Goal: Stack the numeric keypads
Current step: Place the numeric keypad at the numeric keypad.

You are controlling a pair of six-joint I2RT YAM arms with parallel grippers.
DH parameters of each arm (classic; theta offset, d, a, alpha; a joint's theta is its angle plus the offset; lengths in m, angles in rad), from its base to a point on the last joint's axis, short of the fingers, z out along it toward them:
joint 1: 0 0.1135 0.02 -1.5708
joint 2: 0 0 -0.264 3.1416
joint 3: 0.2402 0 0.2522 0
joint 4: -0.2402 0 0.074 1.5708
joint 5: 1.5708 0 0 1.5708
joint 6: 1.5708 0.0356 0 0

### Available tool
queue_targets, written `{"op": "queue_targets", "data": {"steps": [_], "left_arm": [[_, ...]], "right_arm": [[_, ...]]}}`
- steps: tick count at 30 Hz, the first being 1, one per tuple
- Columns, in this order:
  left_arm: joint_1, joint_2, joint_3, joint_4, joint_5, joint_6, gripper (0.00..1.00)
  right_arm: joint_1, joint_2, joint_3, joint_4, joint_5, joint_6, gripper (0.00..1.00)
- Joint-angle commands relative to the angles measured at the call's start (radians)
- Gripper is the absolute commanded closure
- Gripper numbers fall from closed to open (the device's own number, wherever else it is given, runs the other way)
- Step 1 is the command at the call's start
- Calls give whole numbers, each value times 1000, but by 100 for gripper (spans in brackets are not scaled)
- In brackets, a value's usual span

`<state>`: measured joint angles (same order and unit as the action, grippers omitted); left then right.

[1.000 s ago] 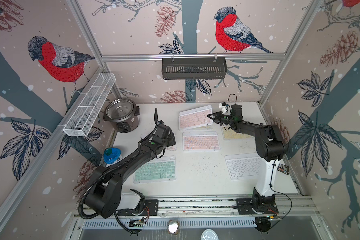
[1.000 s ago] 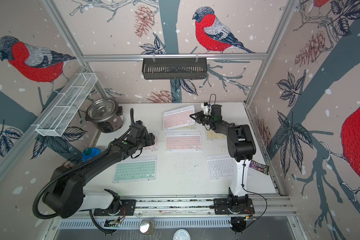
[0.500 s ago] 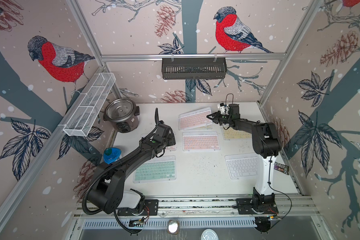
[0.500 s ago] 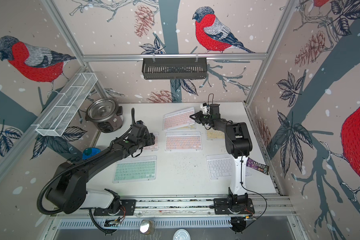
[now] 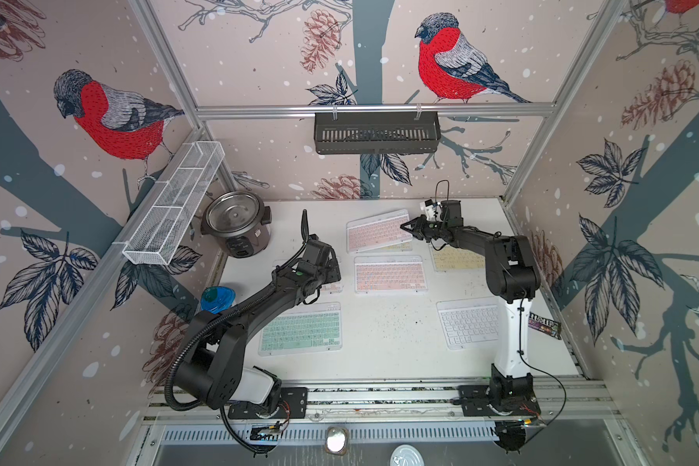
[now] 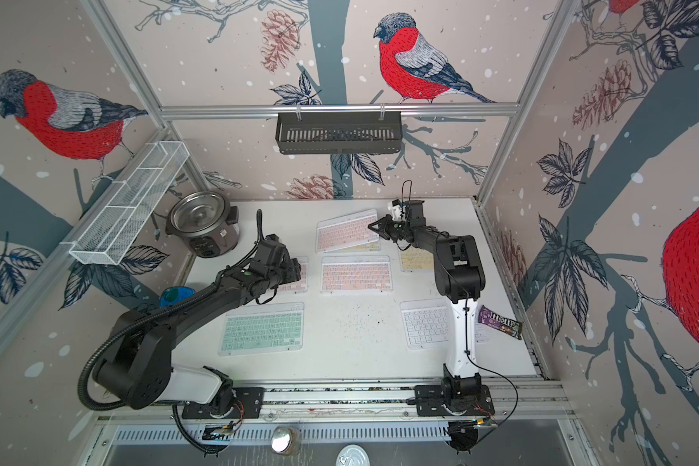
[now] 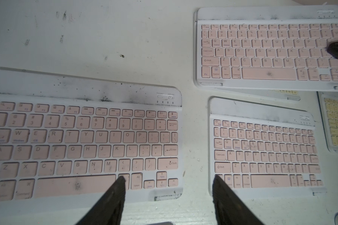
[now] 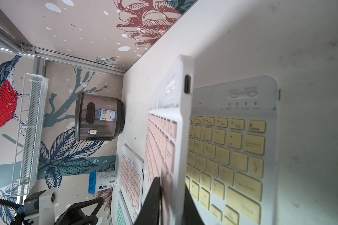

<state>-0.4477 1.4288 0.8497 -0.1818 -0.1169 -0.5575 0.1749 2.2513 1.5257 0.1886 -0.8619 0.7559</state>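
At the far side of the table [image 5: 384, 363], the right gripper [image 5: 406, 228] is pinching the end of the far pink keypad [image 5: 374, 236] nearest its own arm. I cannot tell how firmly it is gripping. That keypad is held tilted above a pale yellow keypad [image 8: 226, 155], and this pair is looking like the only stack begun. The left gripper [image 7: 169, 177] is hovering with its fingers spread, holding nothing, above the gap between the left pink keypad [image 7: 82, 140] and the middle pink keypad [image 5: 390, 274]. A second yellow keypad [image 5: 457, 258], the mint green keypad [image 5: 301, 329] and the white keypad [image 5: 467, 324] are lying singly, apart from one another. By my reckoning five are waiting to be stacked, so most of the job is remaining.
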Motion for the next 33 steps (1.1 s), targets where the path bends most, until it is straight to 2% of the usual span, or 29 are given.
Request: {"op": "queue_targets", "data": {"steps": [1, 4, 9, 16, 33], "left_arm": [[4, 9, 14, 22, 2, 9, 30], [4, 19, 18, 22, 7, 10, 30], [7, 34, 32, 9, 18, 10, 30], [9, 49, 46, -5, 28, 5, 31], [11, 56, 45, 1, 41, 3, 31]], "right_arm": [[-4, 8, 15, -3, 11, -24, 80], [-6, 17, 29, -17, 14, -31, 78], [-8, 25, 45, -42, 32, -45, 64], [-9, 35, 60, -63, 44, -56, 54], [-8, 58, 88, -113, 98, -70, 50]]}}
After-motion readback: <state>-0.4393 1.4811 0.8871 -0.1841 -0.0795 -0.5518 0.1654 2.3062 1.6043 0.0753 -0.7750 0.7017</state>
